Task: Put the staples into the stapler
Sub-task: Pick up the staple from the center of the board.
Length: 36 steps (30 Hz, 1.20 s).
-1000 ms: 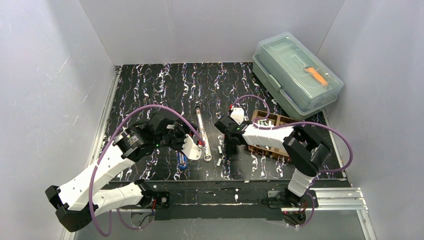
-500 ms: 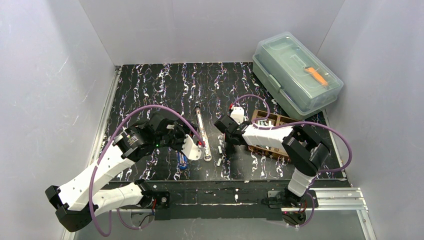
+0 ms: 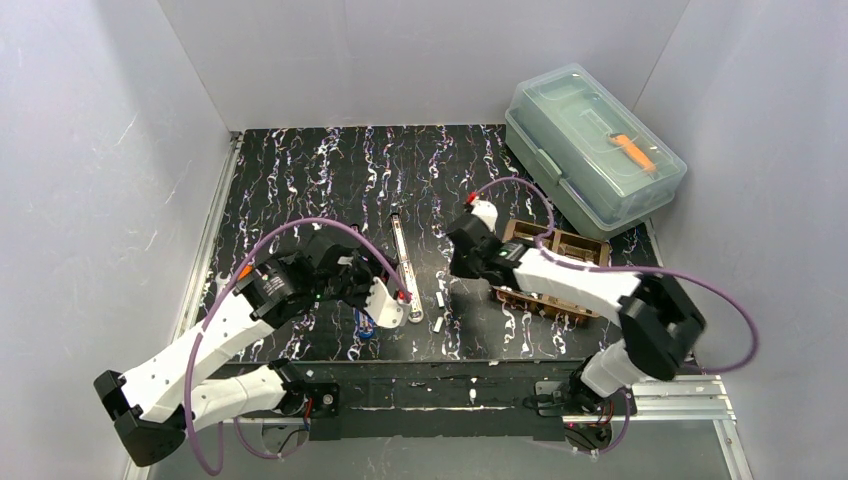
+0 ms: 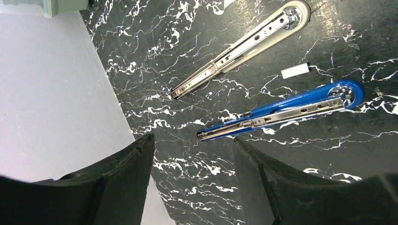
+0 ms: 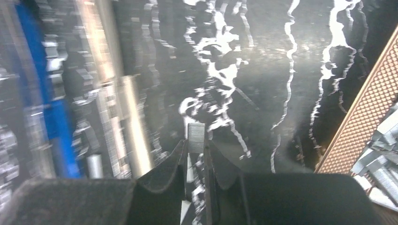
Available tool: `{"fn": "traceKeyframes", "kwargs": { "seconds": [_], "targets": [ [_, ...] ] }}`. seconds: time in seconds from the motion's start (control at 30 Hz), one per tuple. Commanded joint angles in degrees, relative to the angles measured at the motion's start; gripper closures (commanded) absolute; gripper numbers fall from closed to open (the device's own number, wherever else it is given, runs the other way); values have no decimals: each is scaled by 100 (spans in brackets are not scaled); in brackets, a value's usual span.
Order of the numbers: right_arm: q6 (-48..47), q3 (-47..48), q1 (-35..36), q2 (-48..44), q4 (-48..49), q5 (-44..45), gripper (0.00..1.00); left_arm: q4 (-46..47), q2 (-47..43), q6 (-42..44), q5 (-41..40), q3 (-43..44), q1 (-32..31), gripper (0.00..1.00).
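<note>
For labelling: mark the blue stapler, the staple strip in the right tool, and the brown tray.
blue stapler [image 4: 300, 99], left wrist view, on its blue upper arm.
staple strip [image 5: 196, 138], right wrist view, on its exposed ribbed face.
brown tray [image 5: 371, 112], right wrist view, on its textured rim.

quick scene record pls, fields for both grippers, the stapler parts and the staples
left gripper: open, holding nothing, above the stapler parts
right gripper: shut on a staple strip, above the table
blue stapler part: lying flat on the table
silver stapler part: lying flat beside the blue one, apart from it
tray: brown, holds more staples
plastic box: far right corner, lid shut
</note>
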Motion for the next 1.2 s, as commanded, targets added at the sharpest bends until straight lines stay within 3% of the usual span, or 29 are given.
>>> {"fn": "traceKeyframes", "kwargs": {
  "seconds": [0.0, 0.17, 0.43, 0.9, 1.17],
  "targets": [
    [169, -337, -364, -1117, 670, -1950, 79, 654, -458, 405, 207, -527, 8, 40],
    [654, -441, -754, -1794, 1288, -3932, 78, 1890, -1180, 904, 521, -1358, 8, 38],
    [1725, -409, -971, -2054, 2614, -5878, 77, 3547, -1852, 1272, 1275, -1954, 10, 33],
    [4048, -806, -984, -1946, 5596, -6574, 75, 4342, -1456, 1661, 1515, -1508, 13, 33],
    [4716, -845, -975, -1787, 6432, -6626, 76, 4540, -1366, 1860, 1474, -1255, 6, 35]
  ]
}}
